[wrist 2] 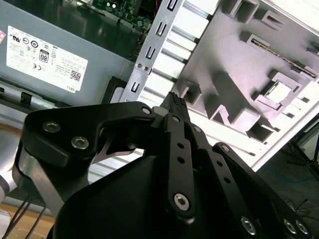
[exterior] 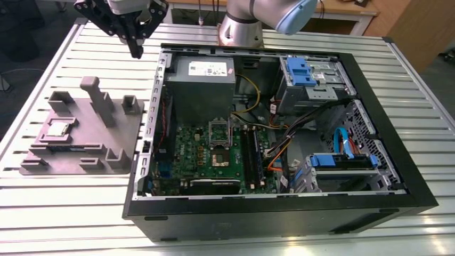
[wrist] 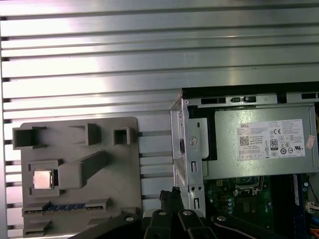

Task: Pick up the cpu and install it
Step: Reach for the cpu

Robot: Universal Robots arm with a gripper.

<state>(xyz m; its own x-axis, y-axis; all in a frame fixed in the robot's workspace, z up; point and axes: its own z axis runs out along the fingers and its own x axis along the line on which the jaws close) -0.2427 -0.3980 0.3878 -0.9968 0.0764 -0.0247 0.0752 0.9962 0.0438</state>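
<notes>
The fingers (exterior: pixel 135 49) are drawn together into one narrow dark point and hold nothing. In the exterior view they hang above the worktop (exterior: pixel 71 213), a surface of silver metal slats, close to the outer wall of the open computer case (exterior: pixel 284 212) at its far corner on the exterior view's left. Both wrist views show the same closed tip (wrist 2: pixel 173 101) (wrist: pixel 170 195) over bare slats between the case wall and a grey moulded tray (exterior: pixel 122 133).

The cpu (exterior: pixel 58 128) lies flat in a square pocket of that tray, well apart from the fingers and outside the case. It is a small square chip with a pale, shiny silver-grey top and a thin light edge, seated level in its recess. In the first wrist view it (wrist: pixel 42 179) catches the light. In the second wrist view it (wrist 2: pixel 279 91) shows as a bright square.

Inside the case, the green motherboard (exterior: pixel 185 144) lies beside a large grey power supply (exterior: pixel 201 80) with a white label. A metal-framed socket (exterior: pixel 219 154) sits near the board's middle.

By the look of it, the task has hardly begun. The chip is neither grasped nor lifted, so the whole of the pick-up and fitting remains.
</notes>
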